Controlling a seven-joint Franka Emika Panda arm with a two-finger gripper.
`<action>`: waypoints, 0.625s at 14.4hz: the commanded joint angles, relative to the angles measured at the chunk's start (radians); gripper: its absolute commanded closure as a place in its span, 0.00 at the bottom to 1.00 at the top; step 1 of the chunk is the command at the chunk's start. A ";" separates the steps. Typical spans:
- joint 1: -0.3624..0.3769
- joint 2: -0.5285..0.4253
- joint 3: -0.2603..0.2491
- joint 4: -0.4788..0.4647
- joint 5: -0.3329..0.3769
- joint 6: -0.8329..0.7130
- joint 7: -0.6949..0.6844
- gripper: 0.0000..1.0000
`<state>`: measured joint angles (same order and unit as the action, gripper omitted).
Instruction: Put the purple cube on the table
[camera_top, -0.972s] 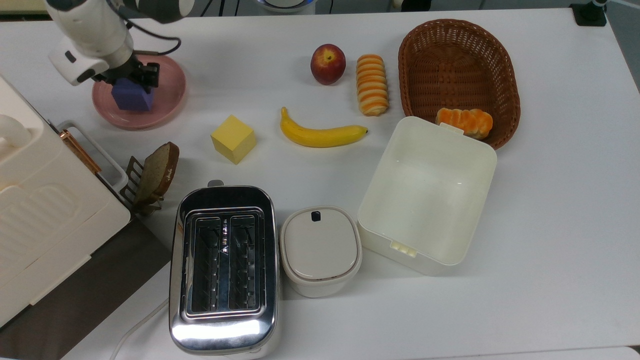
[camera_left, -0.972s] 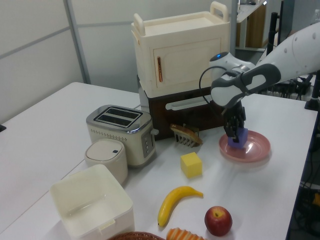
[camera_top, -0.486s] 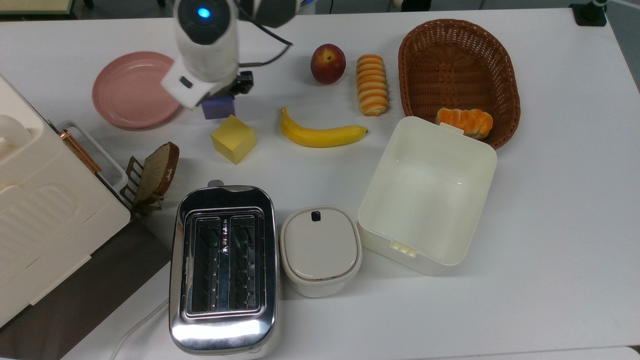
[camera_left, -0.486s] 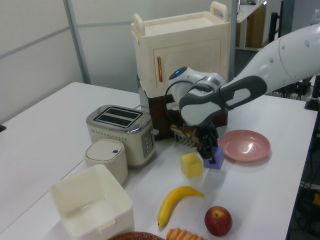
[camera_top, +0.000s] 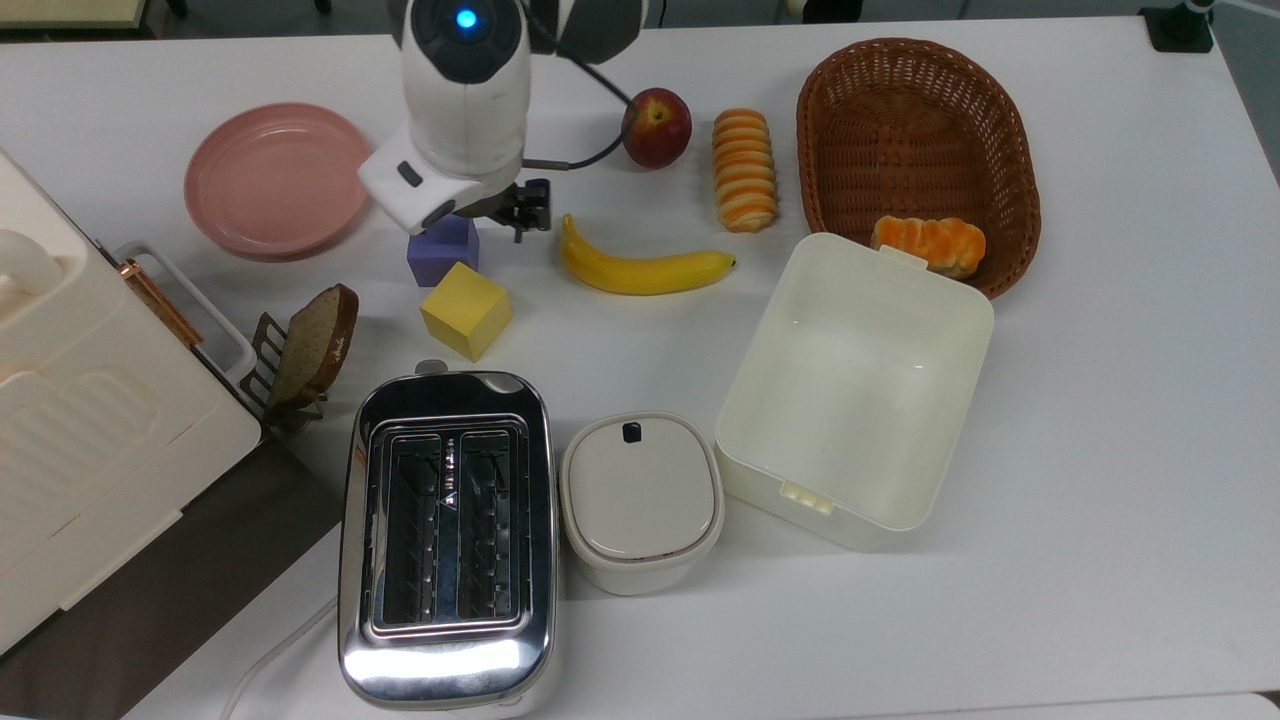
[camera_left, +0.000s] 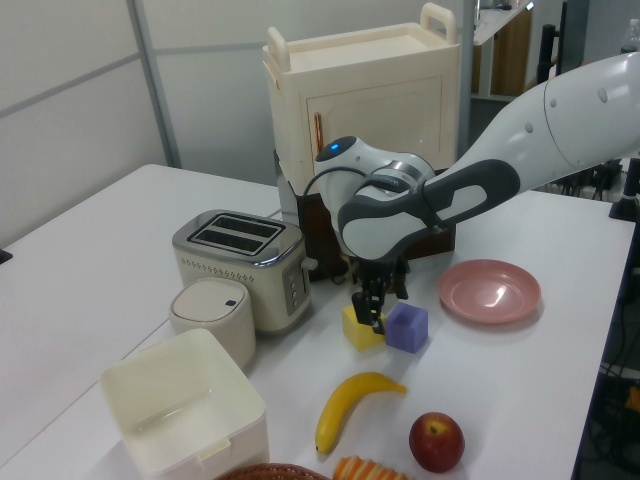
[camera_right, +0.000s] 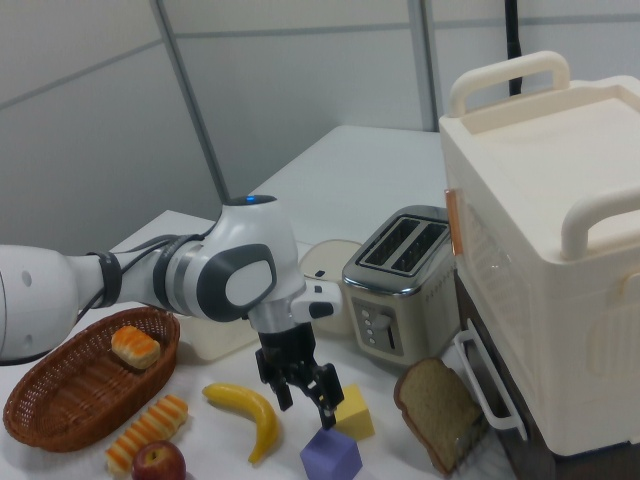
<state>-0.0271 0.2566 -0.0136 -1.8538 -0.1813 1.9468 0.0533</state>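
In the top view, going left to right, a cream cabinet (camera_top: 90, 420) fills the left edge, with a slice of bread (camera_top: 318, 345) in a small rack beside it. The round pink plate (camera_top: 275, 178) sits bare on the white surface (camera_top: 1100, 450). The purple cube (camera_top: 441, 250) rests on the surface just right of the plate, apart from it, with the yellow cube (camera_top: 466, 308) just below it. The gripper (camera_top: 522, 212) hangs just right of the purple cube, its fingers spread and holding nothing; the right view shows it (camera_right: 308, 385) lifted a little above the cube (camera_right: 331, 455). A chrome toaster (camera_top: 447, 535) and a lidded cream pot (camera_top: 641, 500) stand along the lower edge. Further right lie a banana (camera_top: 640, 266), an apple (camera_top: 656, 127), a striped bread roll (camera_top: 744, 168), an open cream box (camera_top: 855, 390) and a wicker basket (camera_top: 915, 130) holding another roll (camera_top: 930, 244).
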 joint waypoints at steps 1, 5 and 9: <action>0.047 -0.034 -0.009 0.054 0.042 -0.087 0.028 0.00; 0.087 -0.072 -0.016 0.269 0.051 -0.340 0.051 0.00; 0.052 -0.143 -0.032 0.328 0.146 -0.385 0.040 0.00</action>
<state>0.0431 0.1619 -0.0237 -1.5419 -0.0912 1.5859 0.0913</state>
